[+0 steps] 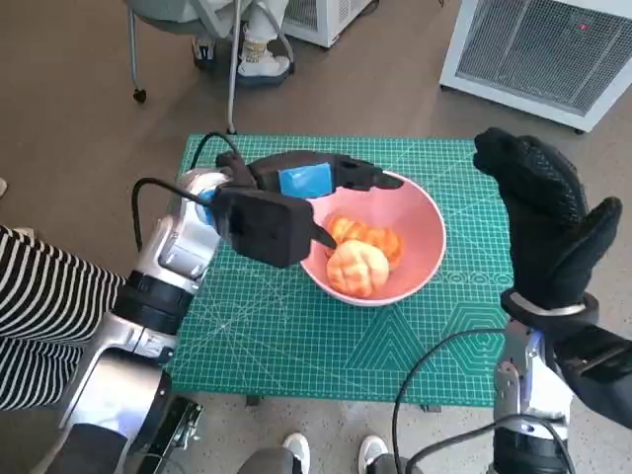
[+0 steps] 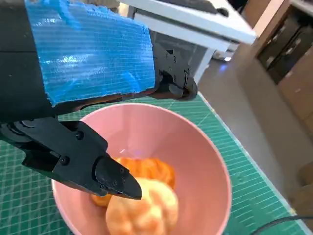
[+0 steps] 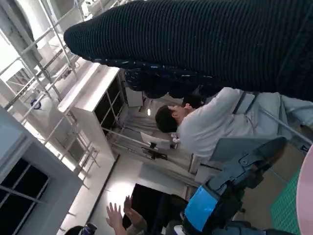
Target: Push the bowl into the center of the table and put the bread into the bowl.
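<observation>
A pink bowl (image 1: pixel 420 222) stands near the middle of the green mat (image 1: pixel 276 326). Two pieces of bread lie in it, an orange one (image 1: pixel 370 237) and a paler one (image 1: pixel 357 269) in front of it. My left hand (image 1: pixel 306 183) hovers over the bowl's far left rim and holds nothing. In the left wrist view its thumb (image 2: pixel 83 156) points into the bowl (image 2: pixel 200 156) just above the bread (image 2: pixel 142 208), while its fingers (image 2: pixel 171 81) reach past the far rim. My right hand (image 1: pixel 548 222) is raised beside the mat's right edge, fingers spread, empty.
A white appliance (image 1: pixel 553 49) stands on the floor beyond the table's far right corner. A chair and a person's feet (image 1: pixel 262 59) are beyond the far edge. Striped clothing (image 1: pixel 39 296) shows at the left, shoes (image 1: pixel 296 454) at the near edge. A seated person (image 3: pixel 215 127) shows in the right wrist view.
</observation>
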